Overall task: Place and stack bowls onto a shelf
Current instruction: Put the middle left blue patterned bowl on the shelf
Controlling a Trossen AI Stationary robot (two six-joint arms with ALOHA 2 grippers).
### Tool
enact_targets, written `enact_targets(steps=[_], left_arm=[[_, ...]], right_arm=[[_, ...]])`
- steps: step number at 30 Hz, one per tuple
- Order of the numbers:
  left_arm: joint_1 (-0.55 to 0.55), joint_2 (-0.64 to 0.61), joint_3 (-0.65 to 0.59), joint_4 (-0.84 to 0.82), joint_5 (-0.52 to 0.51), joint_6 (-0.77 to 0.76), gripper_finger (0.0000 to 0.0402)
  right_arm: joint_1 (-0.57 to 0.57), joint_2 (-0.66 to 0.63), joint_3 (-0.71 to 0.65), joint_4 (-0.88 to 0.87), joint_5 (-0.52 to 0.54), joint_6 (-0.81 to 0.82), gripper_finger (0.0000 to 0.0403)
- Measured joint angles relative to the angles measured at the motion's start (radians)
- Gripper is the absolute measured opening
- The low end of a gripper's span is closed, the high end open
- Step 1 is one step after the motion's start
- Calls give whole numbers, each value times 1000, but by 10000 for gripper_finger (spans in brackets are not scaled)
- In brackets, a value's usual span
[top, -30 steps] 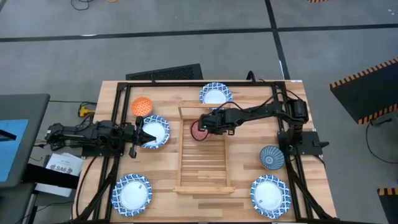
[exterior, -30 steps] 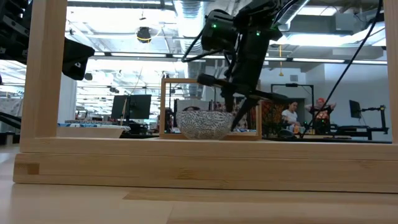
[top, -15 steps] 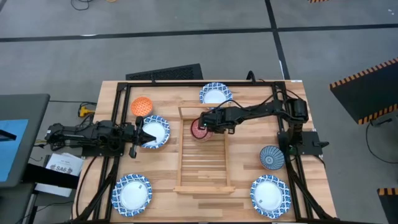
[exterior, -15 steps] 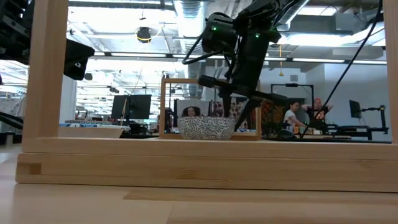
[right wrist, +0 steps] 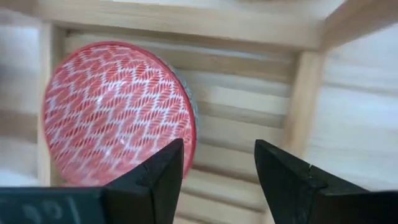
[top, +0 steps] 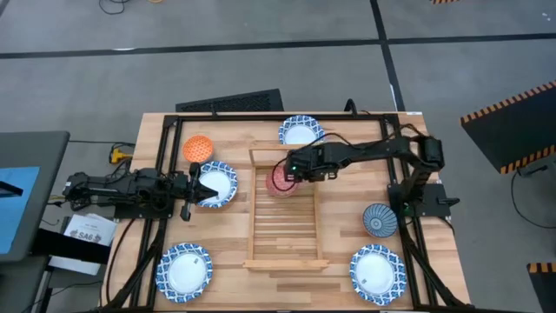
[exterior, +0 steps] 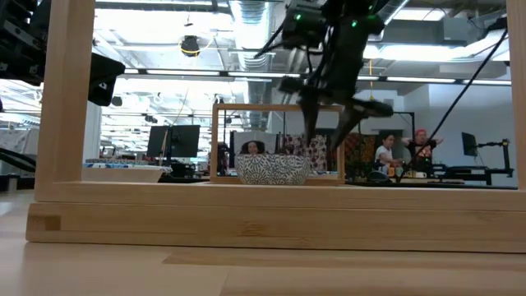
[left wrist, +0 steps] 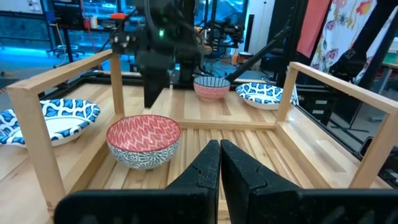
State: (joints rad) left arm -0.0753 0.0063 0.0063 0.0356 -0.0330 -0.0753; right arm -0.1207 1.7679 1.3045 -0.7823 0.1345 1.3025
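right pincer (right wrist: 217,165) spread wide, empty, partly hiding round red patterned bowl (top: 280,180) on slatted wood shelf (top: 283,248); left pincer (left wrist: 220,163) closed

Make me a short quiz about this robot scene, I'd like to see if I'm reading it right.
1. True or false: the red bowl sits on the shelf.
2. The right gripper is: A) open, above the red bowl; B) shut on an orange bowl; C) shut on the red bowl.
3. How many wide blue-and-white bowls lie off the shelf?

Key: 1. True, at one end of the shelf. 2. A. 3. Four.
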Motion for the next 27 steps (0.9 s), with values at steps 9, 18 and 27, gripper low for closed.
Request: enact_targets(steps=[9,18,27], left_arm=[[0,0,0,-1,0,0,0],[0,0,0,0,0,0,0],[0,0,0,0,0,0,0]], right_arm=[[51,-178,0,-302,-61,-296,222],[235,-408,-242,-443,-58,-284,221],[361,-765,-540,-25,14,-241,221]])
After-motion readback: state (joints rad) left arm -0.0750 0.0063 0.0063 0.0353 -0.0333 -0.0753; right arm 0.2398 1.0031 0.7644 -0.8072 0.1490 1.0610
